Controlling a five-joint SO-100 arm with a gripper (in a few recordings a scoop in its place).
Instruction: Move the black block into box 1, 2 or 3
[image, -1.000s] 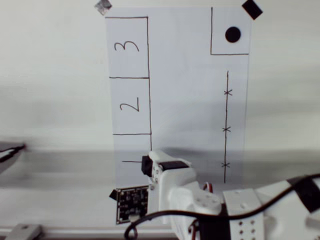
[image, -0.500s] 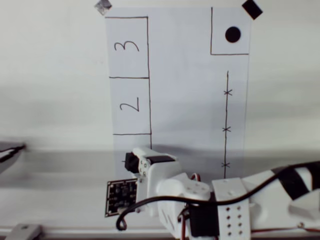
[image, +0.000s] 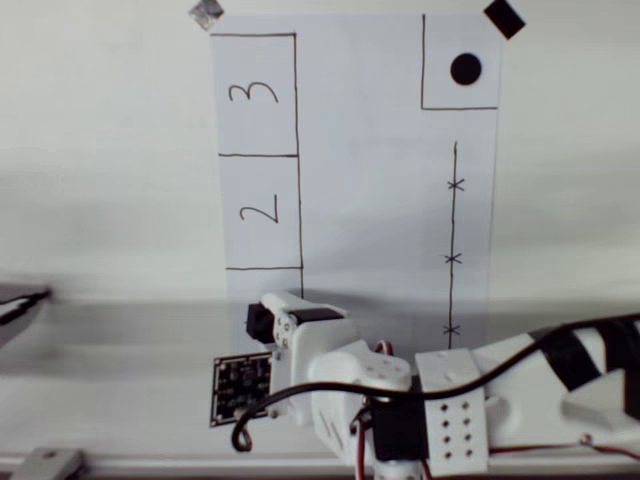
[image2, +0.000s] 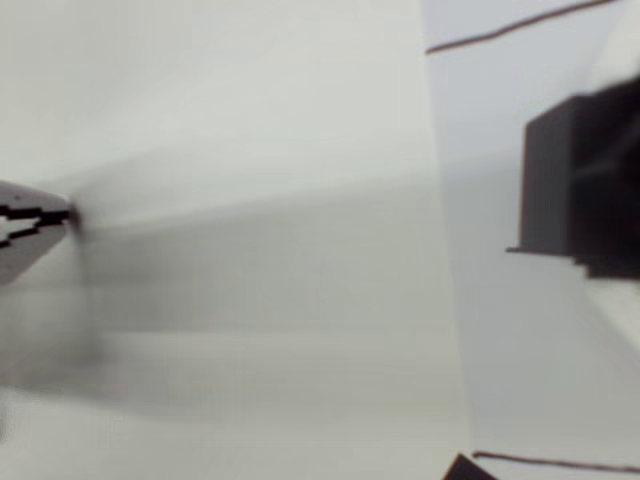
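One gripper belongs to the white arm, which enters the overhead view from the lower right and reaches left over the bottom end of the white paper sheet; in that view the gripper's tip sits just below the line closing the box marked 2, over the spot where the lowest box of the column lies. How far the fingers stand apart cannot be told in either view: from above the arm's own body covers them, and in the wrist view the picture is blurred. A dark shape shows at the gripper tip in the overhead view, but whether it is the block or part of the gripper cannot be told there. The wrist view gives what the overhead view lacks: the black block appears at the right edge, close to the camera, over the paper between two drawn lines; the fingers grip it. The overhead view alone shows the box marked 3 at the top of the column, the drawn square holding a black dot at upper right, and a small circuit board mounted on the arm's left side
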